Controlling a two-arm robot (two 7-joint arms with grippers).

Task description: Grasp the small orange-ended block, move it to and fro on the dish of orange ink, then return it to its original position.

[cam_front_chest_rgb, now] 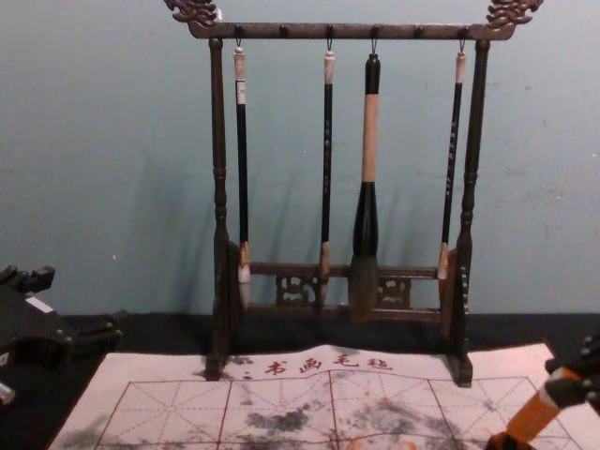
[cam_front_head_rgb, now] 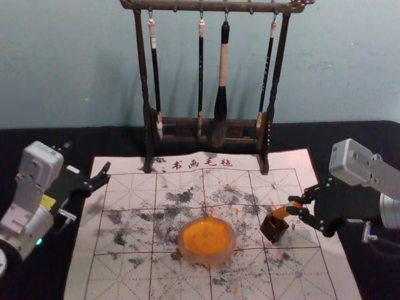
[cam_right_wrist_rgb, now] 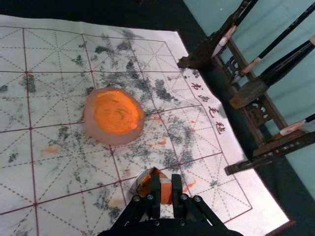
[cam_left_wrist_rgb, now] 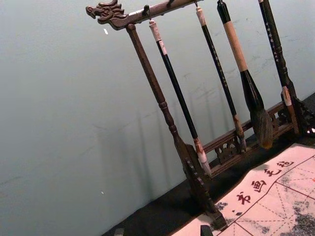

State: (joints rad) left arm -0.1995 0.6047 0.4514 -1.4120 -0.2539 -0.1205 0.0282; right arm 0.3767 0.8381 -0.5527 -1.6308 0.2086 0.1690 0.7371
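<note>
My right gripper (cam_front_head_rgb: 295, 207) is shut on the orange block (cam_front_head_rgb: 285, 210), whose lower end is at the opening of a small dark box (cam_front_head_rgb: 274, 229). Seen from the right wrist, the block (cam_right_wrist_rgb: 166, 191) is pinched between the fingers of my right gripper (cam_right_wrist_rgb: 166, 189), with the box (cam_right_wrist_rgb: 142, 183) partly hidden behind them. The chest view has the block (cam_front_chest_rgb: 532, 418) leaning at a slant. The dish of orange ink (cam_front_head_rgb: 206, 240) lies left of the box. Parked at the left edge of the mat, my left gripper (cam_front_head_rgb: 87, 159) stands open; its fingertips edge into the left wrist view.
A dark wooden rack (cam_front_head_rgb: 149, 87) with several hanging brushes (cam_front_head_rgb: 222, 81) stands at the mat's back edge. The gridded paper mat (cam_front_head_rgb: 125, 275), spotted with dark ink and some orange, lies under the dish and box on a black table (cam_front_head_rgb: 369, 134).
</note>
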